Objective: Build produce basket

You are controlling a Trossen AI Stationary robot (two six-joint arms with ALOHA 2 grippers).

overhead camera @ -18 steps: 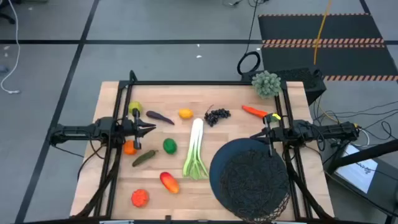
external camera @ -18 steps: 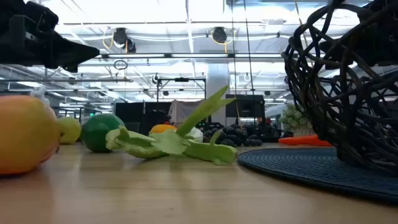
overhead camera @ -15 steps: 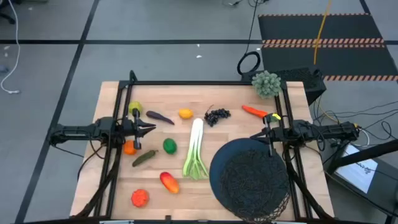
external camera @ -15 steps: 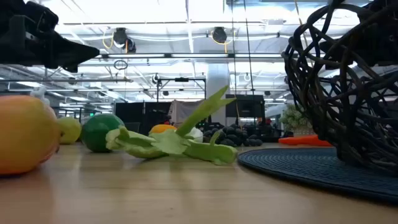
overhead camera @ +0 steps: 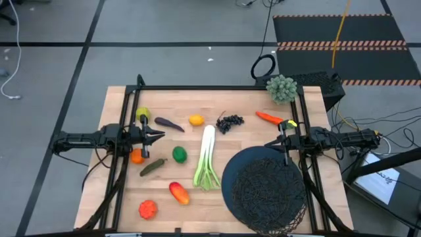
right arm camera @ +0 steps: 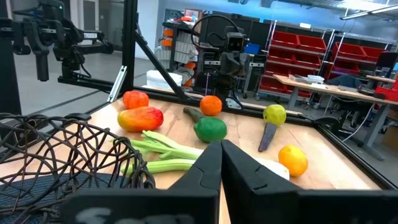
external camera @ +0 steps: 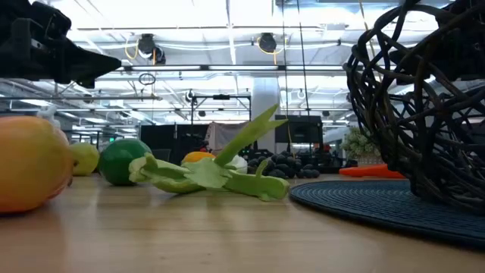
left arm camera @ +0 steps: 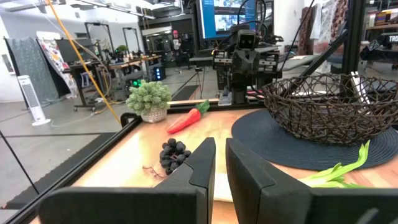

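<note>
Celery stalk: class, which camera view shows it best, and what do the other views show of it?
The high view shows the whole celery stalk lying on the table beside the basket. The low view sees it end-on, foreshortened. The right wrist view shows its leafy end behind basket wire; the left wrist view catches its leaves and a bit of the white stalk.

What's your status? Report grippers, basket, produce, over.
Left gripper slightly open, empty, parked above table's left side. Right gripper shut, empty, at basket's far rim. Basket empty; celery and other produce all on the table. Nothing in the way.
</note>
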